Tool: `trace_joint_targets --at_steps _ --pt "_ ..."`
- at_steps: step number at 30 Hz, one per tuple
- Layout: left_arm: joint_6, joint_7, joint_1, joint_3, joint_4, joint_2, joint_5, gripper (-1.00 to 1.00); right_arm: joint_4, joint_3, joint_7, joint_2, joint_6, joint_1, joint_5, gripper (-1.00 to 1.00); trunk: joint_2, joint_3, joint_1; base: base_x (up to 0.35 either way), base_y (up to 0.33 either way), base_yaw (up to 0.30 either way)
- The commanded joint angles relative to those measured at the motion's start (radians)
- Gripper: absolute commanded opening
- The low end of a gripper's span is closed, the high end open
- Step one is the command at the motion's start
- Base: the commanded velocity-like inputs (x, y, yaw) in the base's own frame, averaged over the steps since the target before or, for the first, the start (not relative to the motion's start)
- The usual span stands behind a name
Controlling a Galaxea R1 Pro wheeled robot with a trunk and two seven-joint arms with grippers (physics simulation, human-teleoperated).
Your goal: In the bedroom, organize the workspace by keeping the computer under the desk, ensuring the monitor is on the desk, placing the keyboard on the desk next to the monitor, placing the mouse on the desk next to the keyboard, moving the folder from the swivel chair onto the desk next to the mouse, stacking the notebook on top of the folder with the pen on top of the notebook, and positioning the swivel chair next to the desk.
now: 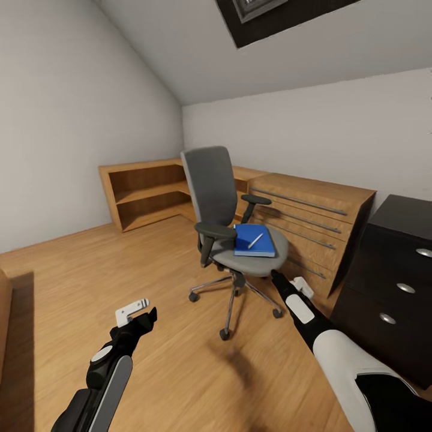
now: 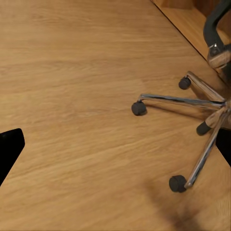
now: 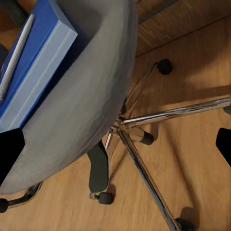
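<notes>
We stand on a warm oak plank floor (image 1: 90, 282) in an attic room with pale walls and a sloping ceiling. A low oak shelf unit (image 1: 144, 192) runs along the far corner, a slatted oak chest of drawers (image 1: 312, 228) sits against the right-hand wall, and a black cabinet (image 1: 396, 282) with round silver knobs stands nearest us on the right.

The swivel chair (image 1: 222, 204) stands in the open floor just in front of the oak chest. The blue folder (image 1: 254, 240) lies flat on its grey seat, and the pen (image 1: 255, 240) rests across the folder's cover; any notebook between them is too thin for us to make out.

Our right gripper (image 1: 287, 281) reaches toward the seat's front edge, just below the folder, and it seems to grip nothing, though we cannot tell how wide its fingers stand. Our left gripper (image 1: 137, 312) hangs over bare floor, well apart from the chair, fingers spread and empty.
</notes>
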Motion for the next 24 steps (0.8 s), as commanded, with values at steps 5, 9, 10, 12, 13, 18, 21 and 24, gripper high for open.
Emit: trace_joint_targets --at_steps 5,9,10,12,13,18,21,24 --pt "0.002 0.009 -0.001 -0.001 -0.001 0.000 0.011 1.00 -0.001 0.002 -0.004 0.000 -0.002 0.001 -0.005 1.00 0.035 0.015 -0.019 -0.062 0.000 0.000" --pt "0.003 0.008 -0.001 -0.001 -0.001 0.000 0.012 1.00 0.000 0.003 -0.004 0.006 -0.001 0.001 -0.004 1.00 0.063 0.027 -0.035 -0.251 0.000 0.000" --pt "0.004 0.008 -0.001 -0.001 -0.001 0.000 0.012 1.00 0.000 0.003 -0.004 0.007 -0.001 0.001 -0.004 1.00 0.070 0.030 -0.038 -0.316 0.000 0.000" --pt "0.004 0.008 -0.001 -0.001 -0.001 0.000 0.012 1.00 0.000 0.002 -0.004 0.009 -0.001 0.001 -0.004 1.00 0.084 0.037 -0.046 -0.323 0.000 0.000" --pt "0.004 0.008 -0.001 -0.001 -0.001 0.000 0.012 1.00 0.000 0.002 -0.004 0.010 -0.001 0.001 -0.004 1.00 0.091 0.040 -0.050 -0.329 0.000 0.000" --pt "0.007 0.009 -0.001 -0.002 0.099 0.000 0.014 1.00 0.002 0.002 -0.004 0.012 -0.004 0.011 -0.001 1.00 0.126 0.056 -0.069 -0.198 0.000 0.000" --pt "0.006 0.008 -0.001 -0.002 0.158 -0.004 0.014 1.00 0.009 0.004 -0.004 0.029 -0.021 0.057 0.056 1.00 0.147 0.065 -0.081 -0.014 0.000 0.000" --pt "0.005 0.007 -0.001 -0.003 0.169 -0.004 0.014 1.00 0.030 0.004 -0.004 0.033 -0.058 0.081 0.119 1.00 0.168 0.074 -0.092 -0.005 0.000 0.000"
